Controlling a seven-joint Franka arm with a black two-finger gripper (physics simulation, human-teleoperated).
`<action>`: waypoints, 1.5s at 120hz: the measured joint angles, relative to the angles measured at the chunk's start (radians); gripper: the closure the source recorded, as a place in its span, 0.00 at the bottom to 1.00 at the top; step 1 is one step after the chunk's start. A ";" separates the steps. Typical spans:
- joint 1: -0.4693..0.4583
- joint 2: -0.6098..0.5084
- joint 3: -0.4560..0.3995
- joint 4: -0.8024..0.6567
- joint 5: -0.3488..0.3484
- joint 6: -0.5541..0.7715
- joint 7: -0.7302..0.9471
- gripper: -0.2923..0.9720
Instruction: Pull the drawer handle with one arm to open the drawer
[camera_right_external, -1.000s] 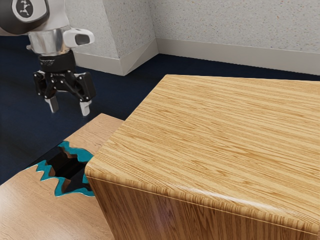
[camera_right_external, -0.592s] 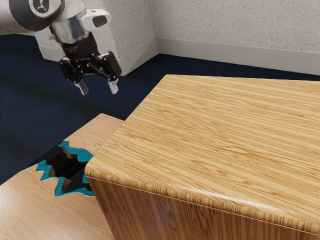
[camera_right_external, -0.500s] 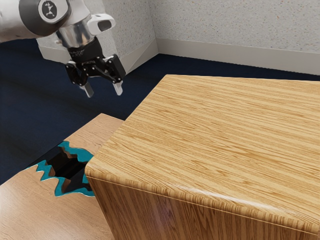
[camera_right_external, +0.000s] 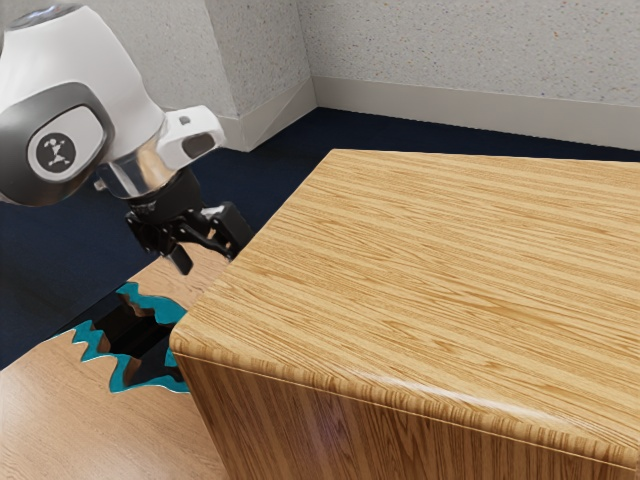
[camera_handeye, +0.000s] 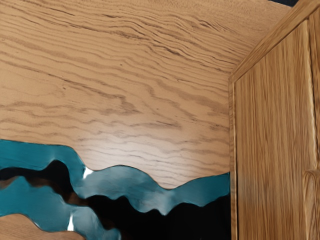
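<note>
A large wooden cabinet (camera_right_external: 440, 270) stands on a wooden table (camera_right_external: 60, 420). My black gripper (camera_right_external: 210, 250) hangs low at the cabinet's upper corner on the exterior view's left, just above the tabletop. Its fingers stand apart with nothing between them, and the one nearer the cabinet is partly hidden behind the cabinet's top edge. The cabinet face beside the gripper is turned away from the exterior camera. In the wrist view a panelled cabinet face (camera_handeye: 272, 150) with a vertical seam stands close beside the hand.
A jagged teal-edged gap (camera_right_external: 120, 340) cuts through the tabletop below the gripper; the wrist view has the same teal gap (camera_handeye: 125, 185) under bare table wood (camera_handeye: 125, 75). Dark blue floor and a white wall base lie behind.
My hand first rose and swung toward the exterior view's right, then dropped down close to the cabinet's corner near the tabletop. The fingers stayed apart. The cabinet has not moved.
</note>
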 joint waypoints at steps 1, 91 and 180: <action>0.000 -0.002 -0.001 -0.002 0.001 0.004 0.000 0.23; 0.006 -0.154 0.016 -0.243 -0.324 0.242 0.031 0.23; 0.004 -0.146 0.054 -0.299 -0.330 0.252 0.049 0.23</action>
